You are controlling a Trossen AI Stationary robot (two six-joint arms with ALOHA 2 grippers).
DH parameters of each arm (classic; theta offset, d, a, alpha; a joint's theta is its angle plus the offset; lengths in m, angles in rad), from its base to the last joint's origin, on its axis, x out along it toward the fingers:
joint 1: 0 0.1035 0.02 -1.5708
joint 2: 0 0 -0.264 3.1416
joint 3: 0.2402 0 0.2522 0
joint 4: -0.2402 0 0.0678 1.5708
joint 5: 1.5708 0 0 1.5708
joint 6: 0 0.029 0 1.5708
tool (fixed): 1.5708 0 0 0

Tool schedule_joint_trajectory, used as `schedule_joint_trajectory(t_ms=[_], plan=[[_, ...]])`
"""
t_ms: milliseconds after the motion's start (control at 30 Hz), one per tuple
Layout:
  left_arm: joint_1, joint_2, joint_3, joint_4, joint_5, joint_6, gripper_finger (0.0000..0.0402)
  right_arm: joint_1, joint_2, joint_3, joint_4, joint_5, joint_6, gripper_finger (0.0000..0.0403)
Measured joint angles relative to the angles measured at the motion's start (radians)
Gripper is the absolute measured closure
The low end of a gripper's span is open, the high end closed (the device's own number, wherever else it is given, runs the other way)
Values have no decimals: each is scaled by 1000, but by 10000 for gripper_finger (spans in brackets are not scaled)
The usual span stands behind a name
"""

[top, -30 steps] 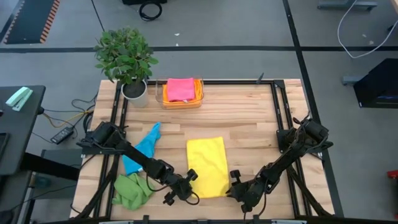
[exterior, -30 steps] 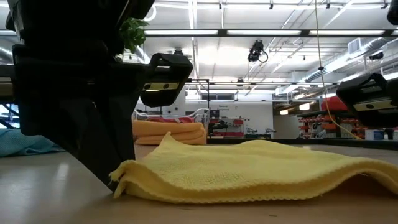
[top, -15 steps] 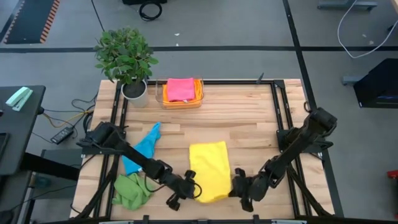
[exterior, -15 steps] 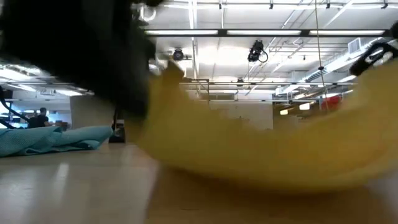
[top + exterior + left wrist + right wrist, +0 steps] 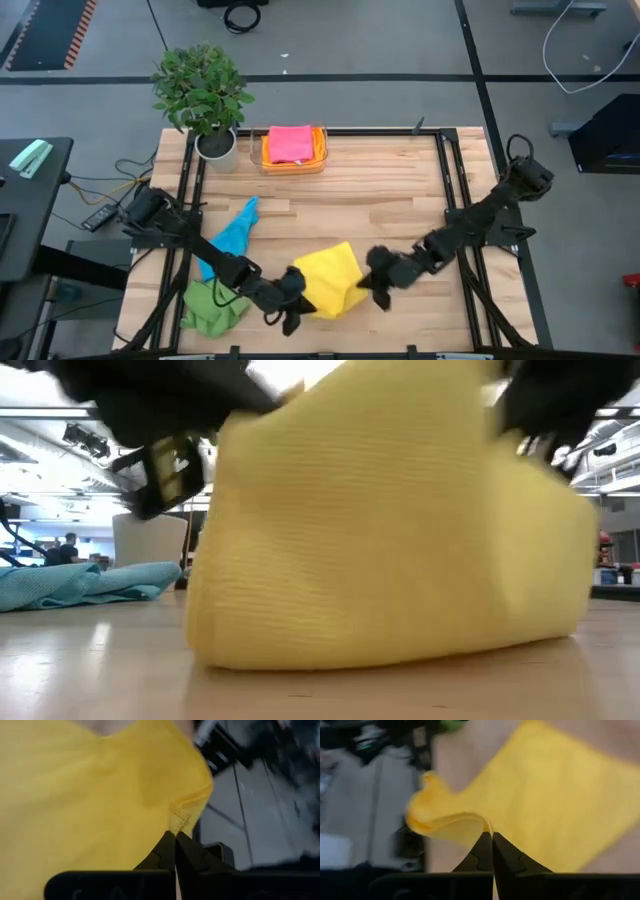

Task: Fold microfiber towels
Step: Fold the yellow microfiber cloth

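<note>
Across the wooden table [image 5: 400, 190], w/ the yellow towel [image 5: 328, 280] as landmark: it sits near the front edge, roughly mid-width, its front part lifted off the wood and doubled over; low view shows it standing up as a tall yellow hump. Left arm reaches in from the towel's left; left gripper [image 5: 291, 296] is at its front-left corner, fingers [image 5: 165, 850] pressed together on the hemmed edge. Right arm comes from the towel's right; right gripper [image 5: 376, 277] is at the front-right corner, fingers [image 5: 482, 851] closed tight on a bunched fold of cloth. Blue towel [image 5: 232, 236] lies crumpled just left of the yellow one, twd the back; green towel [image 5: 212, 308] is heaped left of it at the front edge. Pink towel [image 5: 290, 142] rests folded on folded orange towels in a wire basket well behind the yellow one, w/ a potted plant [image 5: 203, 92] beside the basket.
</note>
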Motion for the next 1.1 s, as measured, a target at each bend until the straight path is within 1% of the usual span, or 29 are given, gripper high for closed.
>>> schedule_joint_trajectory(t_ms=[100,167,267,367,600,800,867,1000,1100], plan=[[-25,-22,-83,14,-106,-149,396,-88,9,0,-48,-6,-10,402],[-45,-41,-141,17,-191,-206,397,-141,12,0,-81,-12,-26,402],[-44,-86,-205,34,-260,-262,397,-214,25,1,-90,-53,-65,402],[0,-89,-235,22,-268,-279,396,-268,40,1,-102,-78,-92,402],[81,-90,-231,15,-259,-188,395,-338,50,1,-127,-89,-118,402],[55,-90,-231,4,-263,-188,397,-372,77,0,-130,-89,-148,402],[36,-90,-231,4,-292,-186,396,-379,109,1,-82,-95,-173,402],[7,-90,-230,-19,-375,-215,398,-398,158,1,-52,-99,-204,402],[6,-90,-230,-55,-401,-242,396,-404,176,1,-41,-76,-224,402]])
